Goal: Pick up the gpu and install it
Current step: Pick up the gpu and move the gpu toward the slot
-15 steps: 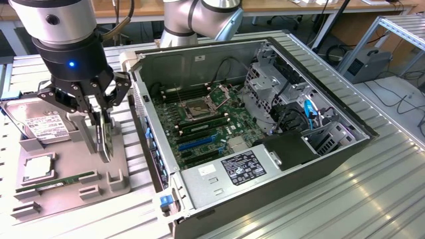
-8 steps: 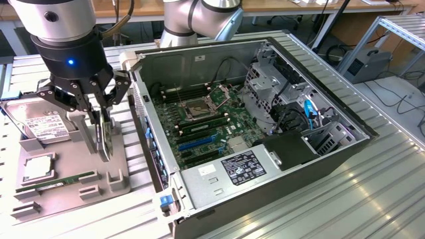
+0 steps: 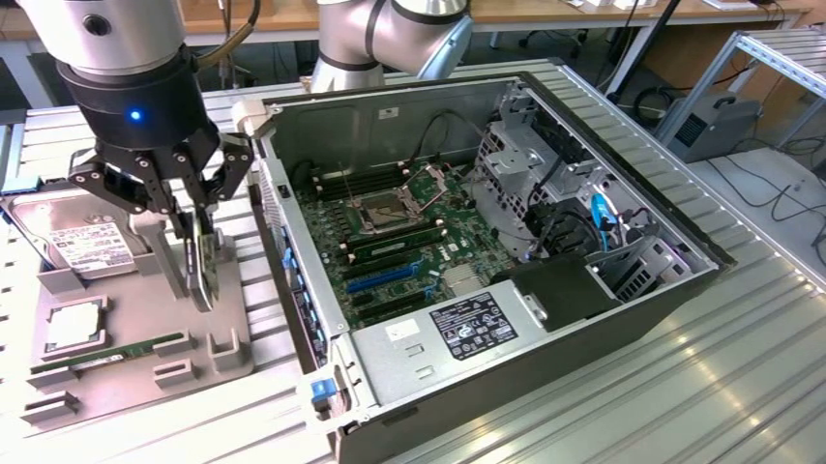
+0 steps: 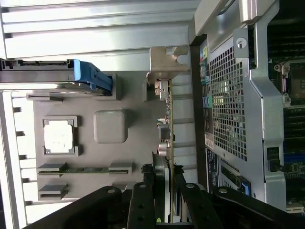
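The gpu (image 3: pixel 200 271) hangs upright from the gripper above the grey tray (image 3: pixel 130 333), beside the open computer case (image 3: pixel 620 329), on the exterior view's left. In the exterior view it looks like a thin upright plate, silvery and dark, and its flat face is hard to read.

The wrist view looks along the narrow edge of the gpu (image 4: pixel 167 124). Here I see a greenish board line with small silvery parts on it. At the far end there is a pale metal bracket (image 4: pixel 164 64) with a bent lip.

The gripper (image 3: pixel 191 227) is over the card with one black finger on each side. In the wrist view the gripper (image 4: pixel 167 174) has its pads against both faces of the card, so it is clamped on the gpu. The card is lifted out of its slot.

The exterior view gives the inside of the case, with the green motherboard (image 3: pixel 400 251) and its blue slots. It also shows the hard drive (image 3: pixel 77 242) lying with its white label up. The wrist view gives the perforated wall of the case (image 4: pixel 228 95) just beside the card. It shows the tray (image 4: pixel 133 152) from above, with the square processor (image 4: pixel 59 135) and the memory stick (image 4: pixel 86 169) in their own seats.
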Action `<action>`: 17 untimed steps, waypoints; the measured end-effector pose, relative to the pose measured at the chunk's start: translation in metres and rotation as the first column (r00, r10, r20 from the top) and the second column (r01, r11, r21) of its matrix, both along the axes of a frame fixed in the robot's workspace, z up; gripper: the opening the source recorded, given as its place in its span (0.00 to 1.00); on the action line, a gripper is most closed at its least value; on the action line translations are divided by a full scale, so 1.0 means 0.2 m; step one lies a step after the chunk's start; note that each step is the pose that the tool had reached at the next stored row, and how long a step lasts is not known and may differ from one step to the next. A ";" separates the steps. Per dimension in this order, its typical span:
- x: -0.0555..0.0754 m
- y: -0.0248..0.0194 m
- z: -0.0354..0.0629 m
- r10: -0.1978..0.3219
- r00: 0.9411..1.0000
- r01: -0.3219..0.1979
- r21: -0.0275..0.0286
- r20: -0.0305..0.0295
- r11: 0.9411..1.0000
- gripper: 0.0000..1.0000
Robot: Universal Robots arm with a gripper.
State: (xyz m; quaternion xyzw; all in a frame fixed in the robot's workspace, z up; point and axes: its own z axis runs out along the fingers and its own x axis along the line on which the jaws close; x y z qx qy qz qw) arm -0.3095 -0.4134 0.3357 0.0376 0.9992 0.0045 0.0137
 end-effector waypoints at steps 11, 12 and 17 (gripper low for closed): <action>0.00 0.000 0.032 0.000 1.000 0.000 0.000 0.000 1.000 0.27; 0.00 0.000 0.034 0.000 1.000 0.000 0.000 0.000 1.000 0.27; 0.00 0.000 0.047 0.000 1.000 0.000 0.000 0.000 1.000 0.27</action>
